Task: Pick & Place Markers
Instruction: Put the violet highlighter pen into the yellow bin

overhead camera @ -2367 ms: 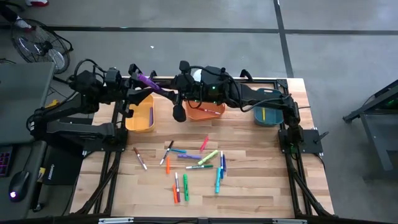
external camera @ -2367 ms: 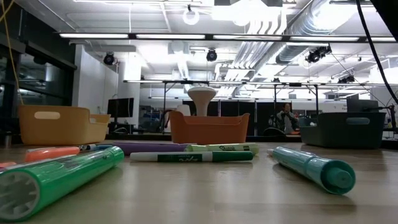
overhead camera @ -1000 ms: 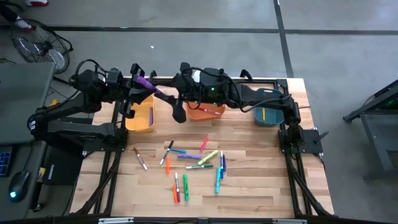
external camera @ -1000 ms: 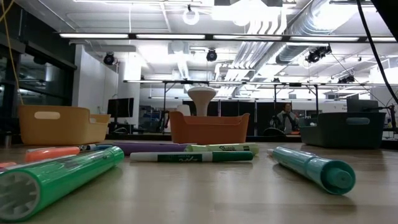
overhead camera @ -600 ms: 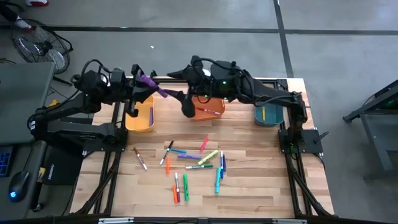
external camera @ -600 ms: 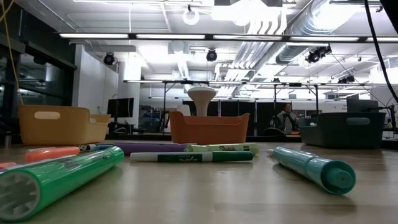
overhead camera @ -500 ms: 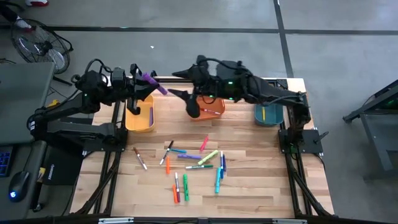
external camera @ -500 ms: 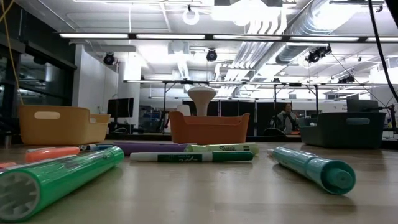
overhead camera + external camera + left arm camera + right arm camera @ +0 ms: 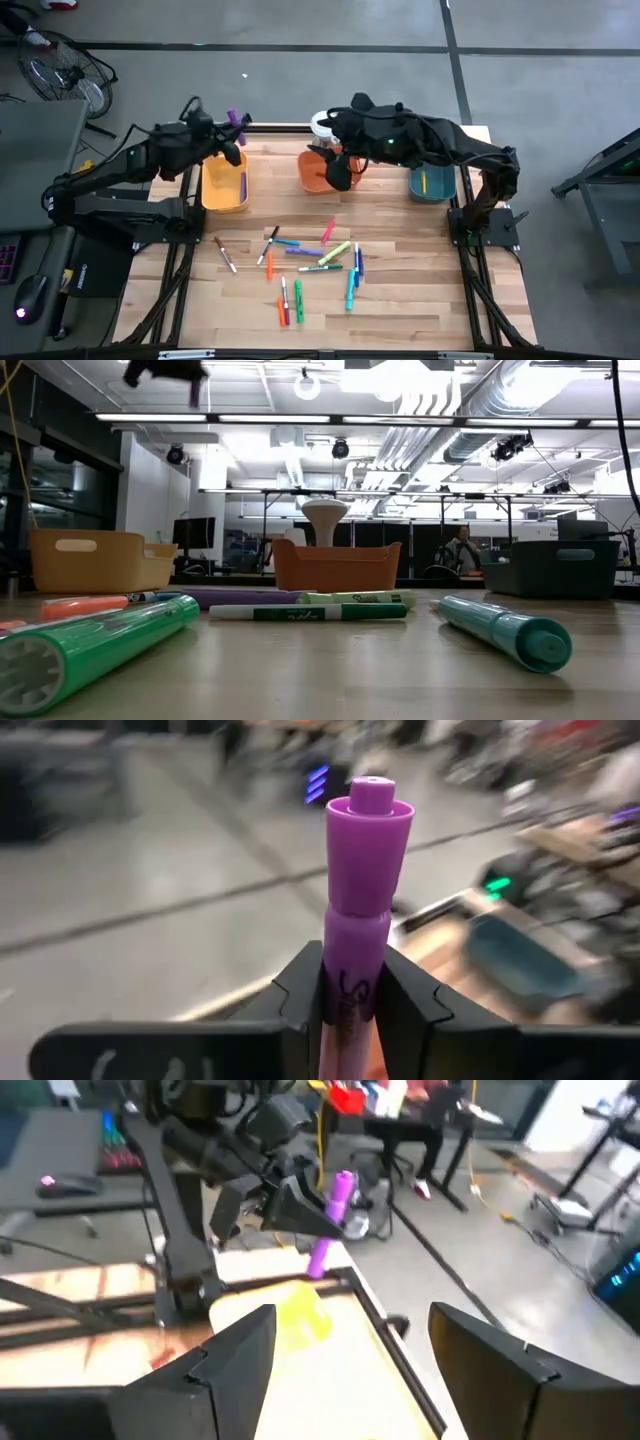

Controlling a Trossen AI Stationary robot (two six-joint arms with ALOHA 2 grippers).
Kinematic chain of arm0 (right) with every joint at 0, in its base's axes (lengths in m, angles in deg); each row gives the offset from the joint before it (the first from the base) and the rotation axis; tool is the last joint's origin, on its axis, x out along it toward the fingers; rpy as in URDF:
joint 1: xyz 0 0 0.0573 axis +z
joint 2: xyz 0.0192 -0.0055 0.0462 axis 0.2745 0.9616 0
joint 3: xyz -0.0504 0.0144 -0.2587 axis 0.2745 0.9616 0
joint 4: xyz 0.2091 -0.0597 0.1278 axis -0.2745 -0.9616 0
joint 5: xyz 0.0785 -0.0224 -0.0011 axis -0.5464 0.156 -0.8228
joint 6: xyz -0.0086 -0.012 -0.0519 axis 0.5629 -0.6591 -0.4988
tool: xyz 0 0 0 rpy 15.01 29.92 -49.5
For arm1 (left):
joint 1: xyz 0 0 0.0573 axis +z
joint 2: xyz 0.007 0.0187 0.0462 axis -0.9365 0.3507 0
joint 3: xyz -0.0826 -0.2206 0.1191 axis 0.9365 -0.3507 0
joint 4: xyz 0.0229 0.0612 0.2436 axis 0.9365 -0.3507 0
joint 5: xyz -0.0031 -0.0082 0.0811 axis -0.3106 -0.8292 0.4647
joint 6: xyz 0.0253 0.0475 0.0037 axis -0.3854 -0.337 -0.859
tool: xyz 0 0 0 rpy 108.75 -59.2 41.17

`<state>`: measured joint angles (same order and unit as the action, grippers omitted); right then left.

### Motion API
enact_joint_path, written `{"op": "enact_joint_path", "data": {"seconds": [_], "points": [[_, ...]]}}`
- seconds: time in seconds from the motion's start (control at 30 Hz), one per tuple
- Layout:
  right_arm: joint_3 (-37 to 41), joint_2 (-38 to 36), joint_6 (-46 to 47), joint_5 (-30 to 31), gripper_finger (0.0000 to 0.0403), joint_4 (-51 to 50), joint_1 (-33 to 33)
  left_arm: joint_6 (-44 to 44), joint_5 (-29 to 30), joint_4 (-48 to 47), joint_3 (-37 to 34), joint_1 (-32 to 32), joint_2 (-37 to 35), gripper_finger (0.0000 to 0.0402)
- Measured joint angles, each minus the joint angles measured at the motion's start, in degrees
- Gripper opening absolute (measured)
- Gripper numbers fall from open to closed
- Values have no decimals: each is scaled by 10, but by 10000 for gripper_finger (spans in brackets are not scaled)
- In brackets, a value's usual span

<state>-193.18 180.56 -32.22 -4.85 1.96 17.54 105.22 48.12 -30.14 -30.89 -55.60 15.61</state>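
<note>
The left gripper (image 9: 352, 1010) clamps a purple marker (image 9: 362, 890) above the yellow bin (image 9: 225, 187) at the tabletop's far edge, likely for dropping. The right gripper (image 9: 350, 1355) hangs wide, empty, over the orange bin (image 9: 318, 172).

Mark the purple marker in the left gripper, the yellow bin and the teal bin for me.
purple marker (image 9: 361, 870): left wrist view, on its cap end.
yellow bin (image 9: 208, 182): high view, on its rim.
teal bin (image 9: 444, 189): high view, on its rim.
</note>
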Motion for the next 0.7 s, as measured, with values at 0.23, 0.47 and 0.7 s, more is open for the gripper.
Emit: {"op": "enact_joint_path", "data": {"seconds": [0.23, 0.47, 0.7], "points": [[0, 2, 6, 4, 252, -20, 0, 190, 41, -167, 0, 0, 17, 58], [0, 3, 5, 3, 252, -20, 0, 358, 39, -340, 0, 0, 28, 58], [0, 3, 5, -1, 252, -20, 0, 424, 20, -370, -32, 0, 30, 58]]}}
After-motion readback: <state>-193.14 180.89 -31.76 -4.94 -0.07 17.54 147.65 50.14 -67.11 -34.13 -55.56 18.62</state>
